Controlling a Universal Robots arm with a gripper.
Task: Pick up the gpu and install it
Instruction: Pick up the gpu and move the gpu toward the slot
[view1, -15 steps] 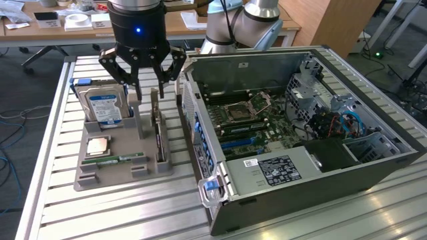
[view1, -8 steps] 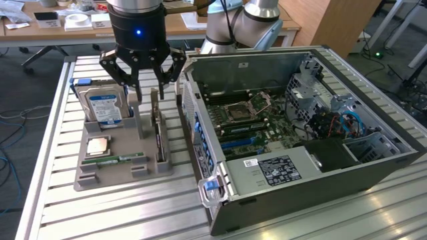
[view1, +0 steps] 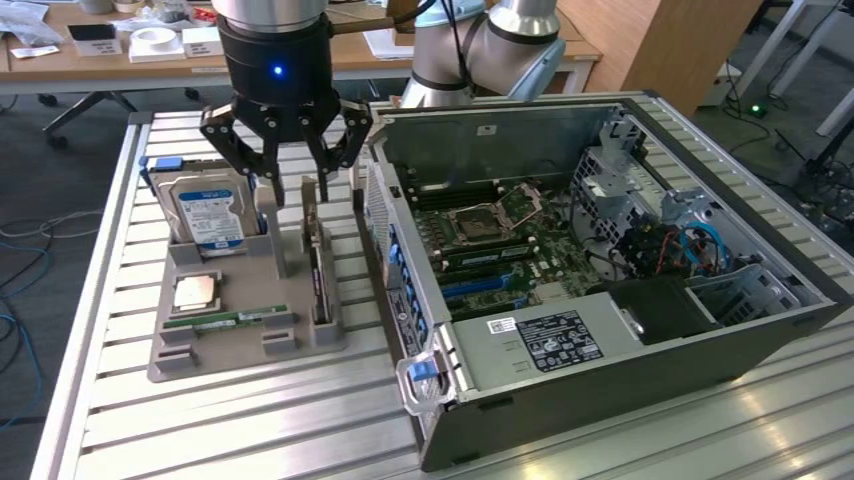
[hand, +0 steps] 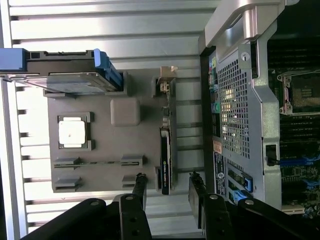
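Jaws spread wide, gripping nothing, hanging upper left in the exterior view over the grey parts tray. Gpu stands on edge in its tray slot, beneath and between the jaw tips, apart from both. Open computer case sits just beside the tray, toward the exterior view's right, on the slatted bench.
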